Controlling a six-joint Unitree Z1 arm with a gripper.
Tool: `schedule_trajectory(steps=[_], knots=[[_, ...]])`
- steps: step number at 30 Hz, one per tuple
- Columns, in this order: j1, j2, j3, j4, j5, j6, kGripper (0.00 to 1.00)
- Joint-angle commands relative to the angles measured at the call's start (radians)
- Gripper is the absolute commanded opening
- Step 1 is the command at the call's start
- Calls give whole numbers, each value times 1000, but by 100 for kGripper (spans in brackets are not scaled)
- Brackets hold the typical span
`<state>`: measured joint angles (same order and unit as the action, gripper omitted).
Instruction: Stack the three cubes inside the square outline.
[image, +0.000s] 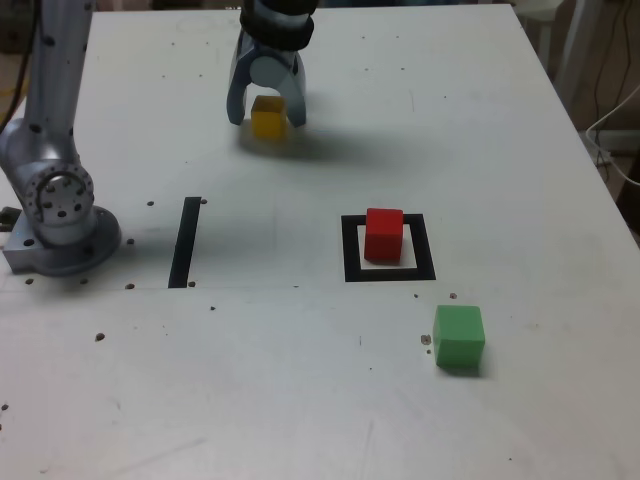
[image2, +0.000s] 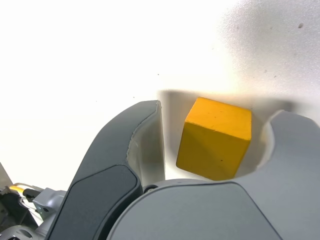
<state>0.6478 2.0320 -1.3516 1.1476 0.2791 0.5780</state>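
In my exterior view, the red cube (image: 384, 236) sits inside the square outline (image: 425, 246). Green cube (image: 459, 336), near right; my gripper (image: 267, 117) straddles yellow, far left!

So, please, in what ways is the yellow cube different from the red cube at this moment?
The yellow cube sits between the open jaws of the gripper, while the red cube has no jaws around it. The red cube stands inside the square outline; the yellow cube is outside it, on the bare table. Both are small, plain, single-coloured blocks.
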Motion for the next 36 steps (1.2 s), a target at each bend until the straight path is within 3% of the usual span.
schedule_trajectory(steps=[1, 19, 28, 36], knots=[[-3, 0, -1, -3, -1, -2, 58], [-9, -3, -6, -22, -2, -5, 32], [-26, -19, -16, -4, 2, -5, 30], [-109, -80, -47, 98, -11, -52, 30]])
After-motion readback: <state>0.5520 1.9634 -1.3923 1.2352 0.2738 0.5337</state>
